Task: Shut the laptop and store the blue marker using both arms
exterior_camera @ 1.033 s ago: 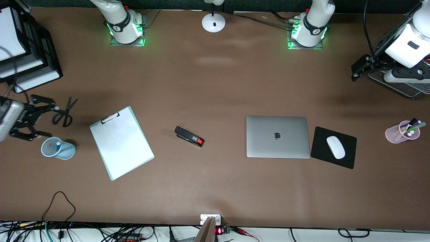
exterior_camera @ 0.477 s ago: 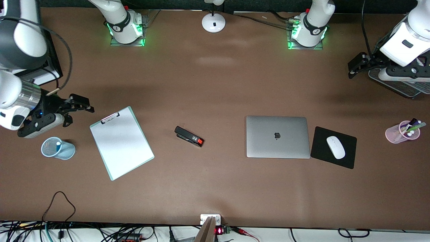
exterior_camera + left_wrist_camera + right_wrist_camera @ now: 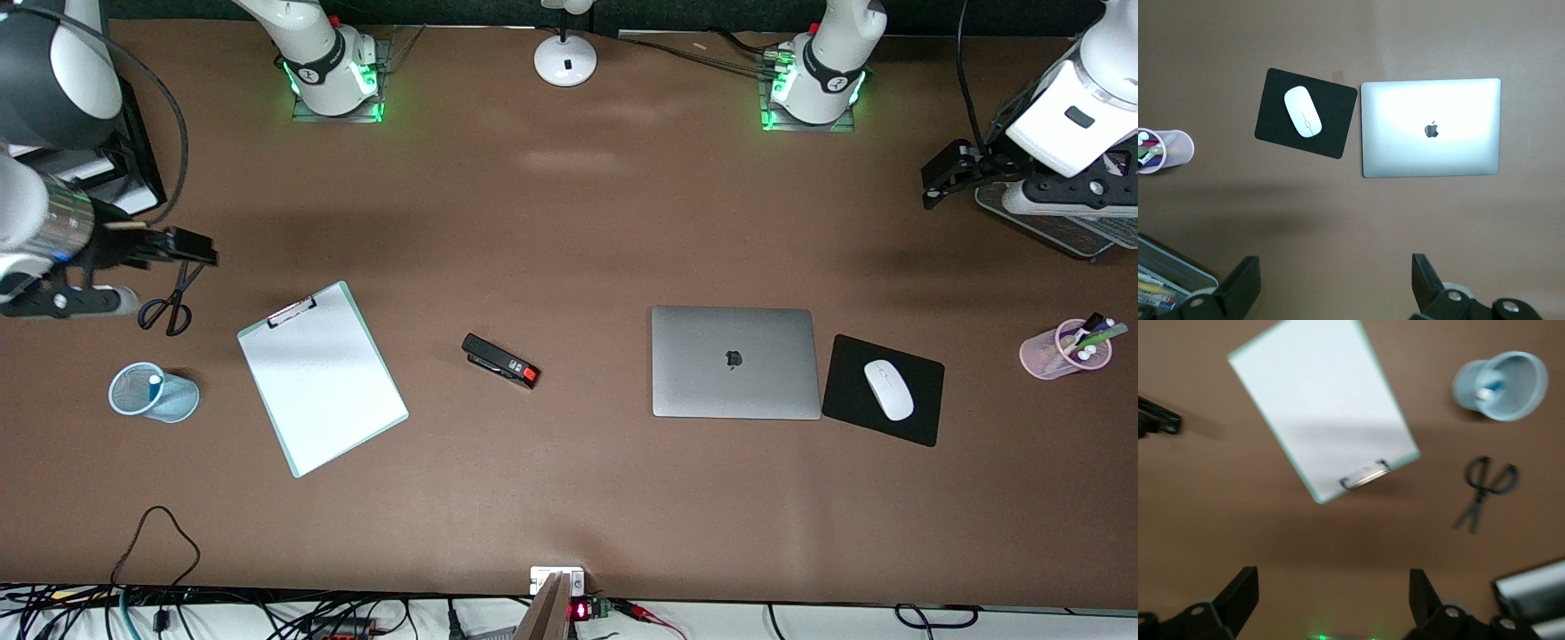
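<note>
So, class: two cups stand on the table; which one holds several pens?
The pink cup at the left arm's end holds several pens; the blue cup shows only one.

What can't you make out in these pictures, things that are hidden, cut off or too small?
- blue marker: only a white tip and part of the body show in the blue cup; front view too small, right wrist view blurred.
- pink cup: pens too small to tell apart; left wrist view's edge cuts it.
- laptop: lid shut, keyboard hidden.
- right gripper: arm cut by front view's edge.
- left gripper: wrist view shows fingers only.

Robot lab: office props on table (image 3: 569,498), cables (image 3: 160,613).
</note>
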Tool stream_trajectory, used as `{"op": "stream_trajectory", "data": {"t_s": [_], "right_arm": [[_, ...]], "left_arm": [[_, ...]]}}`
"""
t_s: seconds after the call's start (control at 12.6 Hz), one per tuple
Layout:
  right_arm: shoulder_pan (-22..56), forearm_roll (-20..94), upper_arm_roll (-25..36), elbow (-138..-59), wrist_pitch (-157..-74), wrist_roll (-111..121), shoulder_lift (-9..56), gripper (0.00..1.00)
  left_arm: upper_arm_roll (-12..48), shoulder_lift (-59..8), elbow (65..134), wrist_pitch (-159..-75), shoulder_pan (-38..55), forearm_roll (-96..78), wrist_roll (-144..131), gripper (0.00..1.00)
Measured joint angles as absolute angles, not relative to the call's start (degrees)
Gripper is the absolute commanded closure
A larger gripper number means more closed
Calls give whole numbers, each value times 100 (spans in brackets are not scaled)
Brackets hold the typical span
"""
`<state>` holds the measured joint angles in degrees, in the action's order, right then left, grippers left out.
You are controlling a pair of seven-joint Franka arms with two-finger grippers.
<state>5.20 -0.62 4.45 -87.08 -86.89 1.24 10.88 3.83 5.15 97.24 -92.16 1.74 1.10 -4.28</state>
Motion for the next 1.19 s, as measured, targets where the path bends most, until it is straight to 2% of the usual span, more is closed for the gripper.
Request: {"op": "stream_trajectory", "data": {"t_s": [0.48, 0.87, 1.19], "right_arm": [[147, -240, 630, -8555, -8509, 308, 686, 0], [186, -239, 568, -9223, -8902, 282, 133, 0], [187, -238, 553, -9374, -8879, 151, -12, 0]], "left_arm": [[313, 565, 9556, -9194, 175, 110, -428, 0], [300, 557, 9446, -9036, 175, 110, -427, 0], [301, 508, 9447, -9032, 178, 110, -423, 0]]}}
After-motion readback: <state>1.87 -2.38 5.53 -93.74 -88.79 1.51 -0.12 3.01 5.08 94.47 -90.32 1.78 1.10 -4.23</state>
